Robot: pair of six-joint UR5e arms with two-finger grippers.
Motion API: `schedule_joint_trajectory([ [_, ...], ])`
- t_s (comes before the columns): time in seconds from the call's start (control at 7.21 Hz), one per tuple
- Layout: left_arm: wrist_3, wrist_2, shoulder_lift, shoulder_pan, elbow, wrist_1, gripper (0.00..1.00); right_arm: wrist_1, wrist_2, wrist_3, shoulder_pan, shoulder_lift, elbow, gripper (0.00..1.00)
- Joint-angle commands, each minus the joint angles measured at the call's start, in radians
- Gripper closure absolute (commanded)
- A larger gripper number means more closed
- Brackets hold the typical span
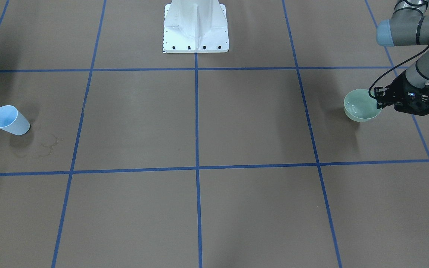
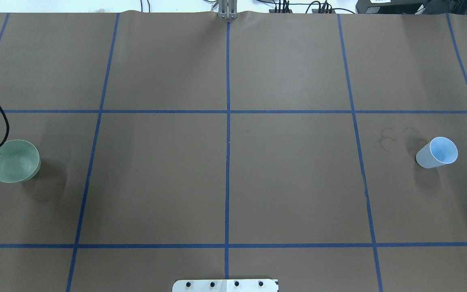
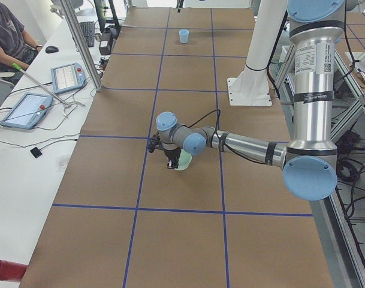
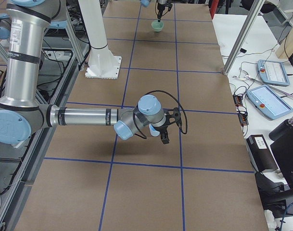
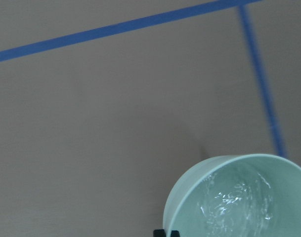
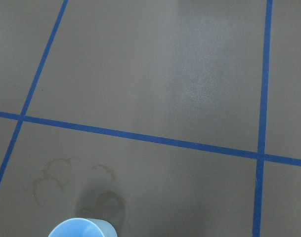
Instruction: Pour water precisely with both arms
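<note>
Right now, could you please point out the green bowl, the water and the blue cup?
green bowl (image 5: 182,207): left wrist view, on its left side wall.
water (image 5: 236,202): left wrist view, on the glinting surface.
blue cup (image 2: 425,157): overhead view, on the outer side wall.

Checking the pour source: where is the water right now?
The water lies in the pale green bowl, at the overhead view's far left edge, with the left gripper at the bowl's rim.

Overhead and front cameras look down from opposite sides of the table (image 2: 290,178), sharing bowl (image 2: 14,161) and cup (image 2: 436,153).
</note>
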Motion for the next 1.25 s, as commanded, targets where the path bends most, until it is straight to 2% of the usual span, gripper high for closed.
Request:
schedule_joint_trajectory([
  [0.0, 0.048, 0.002, 0.001, -0.017, 0.043, 0.001, 1.0, 0.0, 0.0, 0.0, 0.0, -0.001, 0.0, 0.01],
  [0.14, 0.083, 0.003, 0.001, -0.043, 0.062, 0.0, 0.54, 0.001, 0.0, 0.0, 0.0, -0.001, 0.001, 0.01],
  [0.28, 0.144, 0.003, 0.001, -0.072, 0.063, 0.001, 0.01, 0.0, 0.0, 0.001, -0.001, 0.001, 0.003, 0.01],
  [0.42, 0.15, -0.006, 0.001, -0.119, 0.056, 0.006, 0.0, -0.003, 0.0, 0.0, -0.001, 0.001, 0.004, 0.01],
  [0.69, 0.168, -0.144, -0.008, -0.277, 0.05, 0.017, 0.0, -0.031, 0.006, 0.0, -0.003, -0.004, 0.006, 0.01],
  [0.83, 0.185, -0.146, -0.008, -0.305, 0.022, 0.023, 0.0, -0.09, 0.021, -0.002, -0.012, -0.004, 0.006, 0.01],
  [1.11, 0.189, -0.15, -0.018, -0.366, -0.022, 0.189, 0.0, -0.248, 0.055, -0.081, 0.005, 0.033, 0.007, 0.01],
])
